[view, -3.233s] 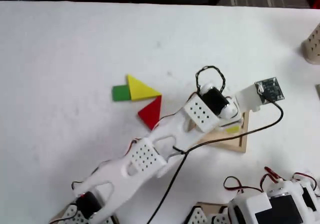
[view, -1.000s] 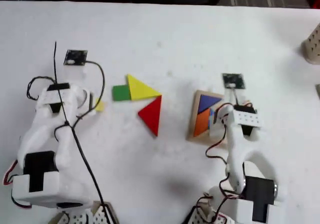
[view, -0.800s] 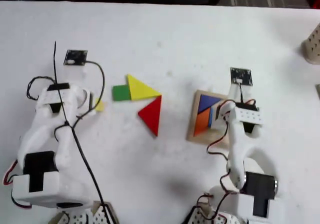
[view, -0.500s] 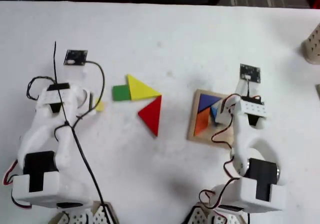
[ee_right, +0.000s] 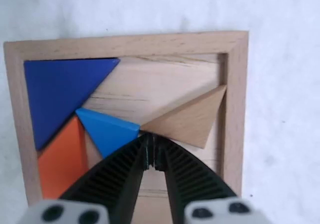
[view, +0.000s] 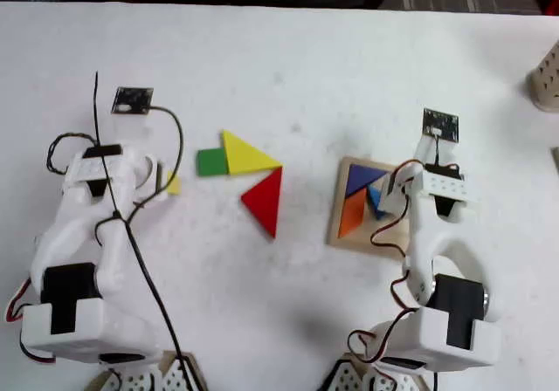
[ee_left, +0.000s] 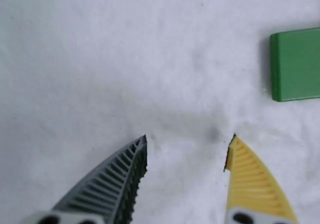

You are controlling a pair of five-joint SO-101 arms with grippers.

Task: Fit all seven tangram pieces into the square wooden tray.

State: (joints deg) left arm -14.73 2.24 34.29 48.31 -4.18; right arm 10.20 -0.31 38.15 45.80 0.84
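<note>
The square wooden tray (view: 367, 240) lies right of centre and holds a dark blue triangle (view: 362, 179), an orange piece (view: 351, 215) and a light blue piece (view: 376, 197). In the right wrist view the tray (ee_right: 130, 41) also holds a wood-coloured triangle (ee_right: 187, 119). My right gripper (ee_right: 150, 145) is shut just above the tray floor, its tips beside the light blue piece (ee_right: 107, 131), gripping nothing. A green piece (view: 210, 161), a yellow triangle (view: 247, 155) and a red triangle (view: 265, 201) lie on the table mid-left. My left gripper (ee_left: 187, 141) hangs open over bare table near the green piece (ee_left: 295, 64).
The table (view: 288, 77) is white. The left arm (view: 87, 225) stands at the left and the right arm (view: 432, 234) covers the tray's right side. A perforated beige object (view: 546, 77) sits at the far right edge.
The left arm, earlier stretched across to the tray, has pulled back to the left. Over the last second the right arm has shifted rightwards above the tray.
</note>
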